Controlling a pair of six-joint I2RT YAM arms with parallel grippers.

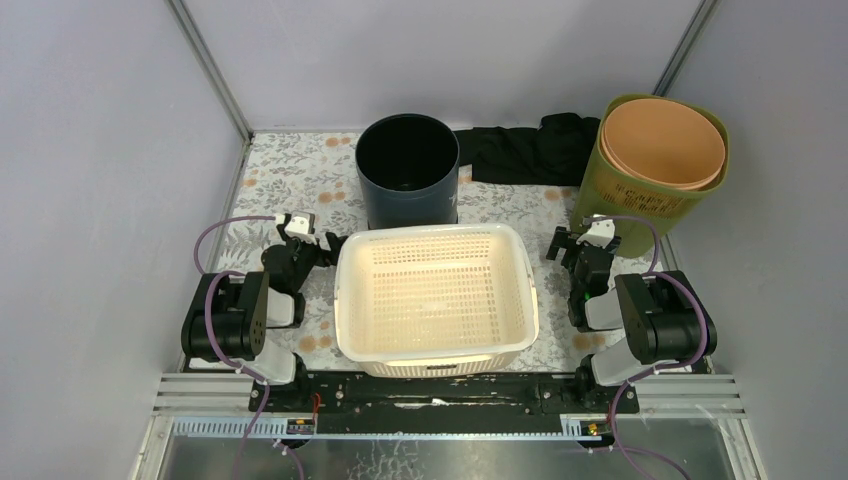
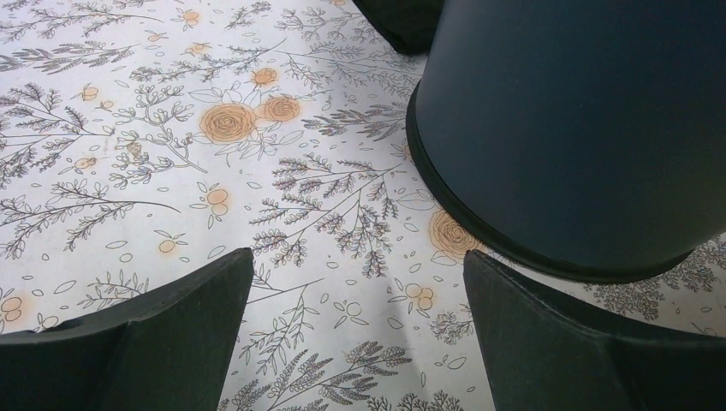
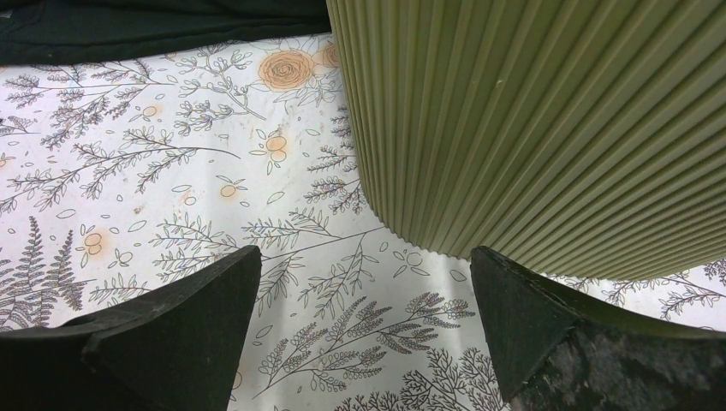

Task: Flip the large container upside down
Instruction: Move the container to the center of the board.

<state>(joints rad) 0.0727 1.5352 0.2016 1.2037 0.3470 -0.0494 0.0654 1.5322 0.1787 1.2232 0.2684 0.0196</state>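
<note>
The large container is a white perforated basket (image 1: 437, 361), standing open side up in the middle of the table between the two arms. My left gripper (image 1: 303, 232) sits low just off the basket's far left corner, open with nothing between its fingers. In the left wrist view my left gripper (image 2: 358, 261) has only the floral tablecloth (image 2: 171, 171) under it. My right gripper (image 1: 578, 240) rests off the basket's far right corner, also open and empty. In the right wrist view my right gripper (image 3: 365, 257) frames bare cloth.
A dark round bucket (image 1: 410, 205) stands upright right behind the basket; the same bucket (image 2: 582, 128) fills the left wrist view's upper right. A ribbed green bin (image 1: 640, 205) holding an orange bin (image 1: 664, 140) stands at the back right, close ahead of the right gripper. Black cloth (image 1: 525, 150) lies along the back.
</note>
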